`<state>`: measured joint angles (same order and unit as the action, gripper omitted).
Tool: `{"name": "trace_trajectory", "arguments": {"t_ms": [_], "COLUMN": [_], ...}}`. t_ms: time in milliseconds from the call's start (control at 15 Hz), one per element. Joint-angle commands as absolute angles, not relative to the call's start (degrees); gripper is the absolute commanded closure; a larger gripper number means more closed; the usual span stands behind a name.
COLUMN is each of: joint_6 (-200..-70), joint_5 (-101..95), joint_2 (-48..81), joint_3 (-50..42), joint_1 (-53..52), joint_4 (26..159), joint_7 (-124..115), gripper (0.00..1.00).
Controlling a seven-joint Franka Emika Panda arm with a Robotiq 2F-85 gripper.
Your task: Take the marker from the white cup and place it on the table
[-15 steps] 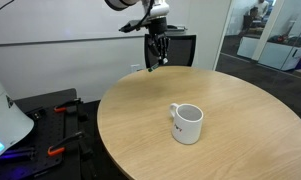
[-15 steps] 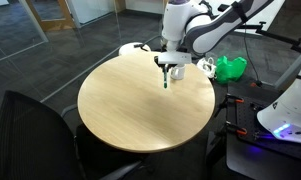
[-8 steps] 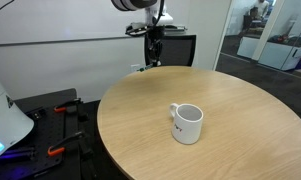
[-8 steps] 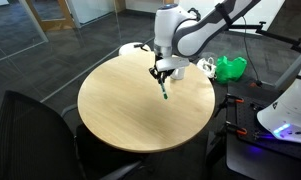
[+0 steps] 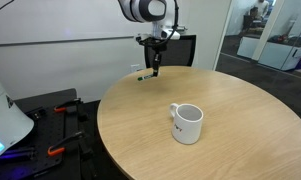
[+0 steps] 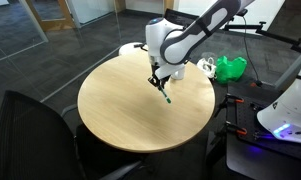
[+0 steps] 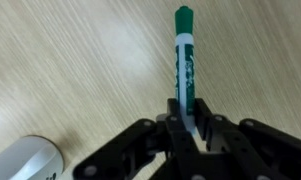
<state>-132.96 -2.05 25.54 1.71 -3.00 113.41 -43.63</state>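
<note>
Pinching the marker [image 7: 184,60] endwise, the claw [image 7: 186,128] could drop it tilted, rolling it off the table [image 7: 60,60] below.

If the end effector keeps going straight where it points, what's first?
Most likely the table, the green tip of the held marker touching before the end effector itself. The white cup sits off to the side.

1 green marker [image 7: 184,60], between jaws. 1 white mug [image 5: 188,125], apart from jaws. 1 round wooden surface [image 5: 140,110], below jaws.

Even indoor light, low-res (wrist blurry)
</note>
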Motion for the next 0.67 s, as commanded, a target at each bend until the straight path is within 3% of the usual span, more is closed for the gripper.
{"name": "trace_trajectory", "arguments": {"t_ms": [0,533,600], "joint_6": [-129.4,-128.1,-127.9], "joint_5": [-0.6,0.5,0.3], "joint_2": [30.1,37.4,37.8], "joint_3": [0.4,-0.4,-0.8], "joint_1": [-4.1,-4.6,-4.9], "joint_4": [108.8,104.3,104.1], "joint_7": [-38.8,-34.5,-34.5], "gripper": [0.95,0.95,0.54]}}
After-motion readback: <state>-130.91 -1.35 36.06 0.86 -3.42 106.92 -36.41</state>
